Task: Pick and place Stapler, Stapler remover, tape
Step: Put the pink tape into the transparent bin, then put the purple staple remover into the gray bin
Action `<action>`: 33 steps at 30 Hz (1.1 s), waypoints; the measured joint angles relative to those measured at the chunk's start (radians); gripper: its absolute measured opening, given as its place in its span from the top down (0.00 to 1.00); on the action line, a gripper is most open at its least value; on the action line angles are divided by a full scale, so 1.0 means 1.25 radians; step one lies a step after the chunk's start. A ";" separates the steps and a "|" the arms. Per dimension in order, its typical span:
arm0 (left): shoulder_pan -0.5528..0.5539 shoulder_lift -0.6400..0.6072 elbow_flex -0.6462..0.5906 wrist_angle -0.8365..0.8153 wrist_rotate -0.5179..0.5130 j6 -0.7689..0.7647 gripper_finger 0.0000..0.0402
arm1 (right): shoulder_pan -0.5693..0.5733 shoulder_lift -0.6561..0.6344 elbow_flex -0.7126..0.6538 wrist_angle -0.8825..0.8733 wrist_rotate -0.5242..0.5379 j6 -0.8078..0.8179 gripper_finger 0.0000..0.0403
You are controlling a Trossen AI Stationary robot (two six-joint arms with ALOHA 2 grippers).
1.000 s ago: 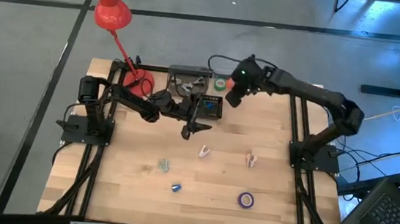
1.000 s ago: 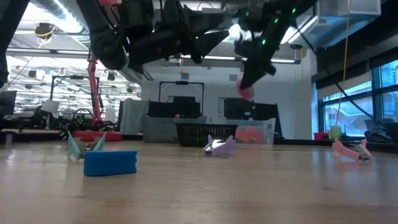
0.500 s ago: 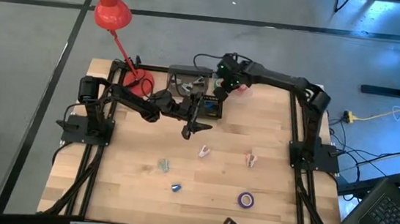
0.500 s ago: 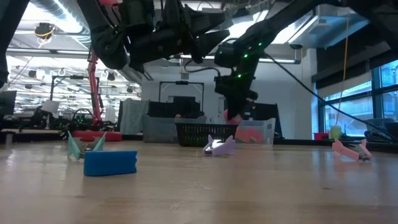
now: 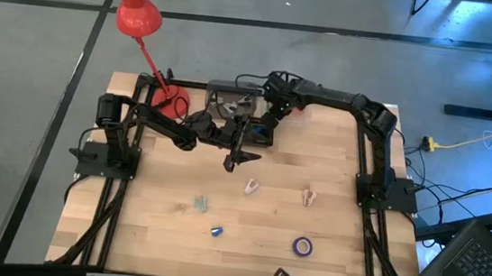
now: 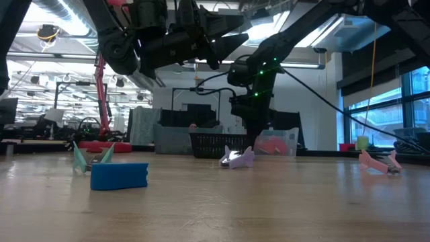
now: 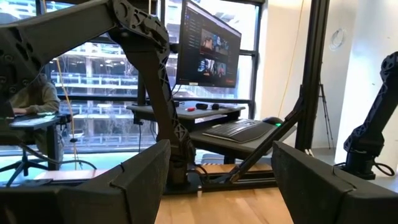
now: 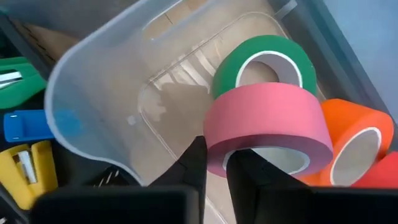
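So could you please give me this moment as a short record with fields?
right claw: over the clear bin at the table's far edge, fingers close together at the edge of a pink tape roll
in the bin: green tape roll, orange tape roll
left claw: open, raised over mid-table, holding nothing
on the table: purple tape roll, blue stapler

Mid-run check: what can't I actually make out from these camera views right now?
- Whether the right gripper still pinches the pink tape roll: in the right wrist view its fingers meet the roll's edge.
- Clear bin: cut off by the right wrist view's edges.
- Small pieces on the table: too small in the high view.
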State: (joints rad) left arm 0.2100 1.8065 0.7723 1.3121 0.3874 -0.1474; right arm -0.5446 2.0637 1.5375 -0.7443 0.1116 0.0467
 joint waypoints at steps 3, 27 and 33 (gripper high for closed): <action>0.000 0.000 0.000 0.000 0.000 0.000 0.33 | 0.003 -0.008 0.000 0.000 0.001 -0.002 0.74; 0.011 -0.076 -0.026 -0.077 0.104 -0.010 0.33 | 0.346 -0.503 -0.219 -0.264 0.078 0.290 0.46; 0.005 -0.248 -0.083 -0.358 -0.046 0.131 0.33 | 0.487 -0.620 -0.429 -0.206 0.068 0.510 0.46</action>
State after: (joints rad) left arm 0.2164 1.4959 0.6687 0.8647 0.3294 0.0168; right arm 0.0640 1.2892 1.0018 -1.0012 0.1966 0.6847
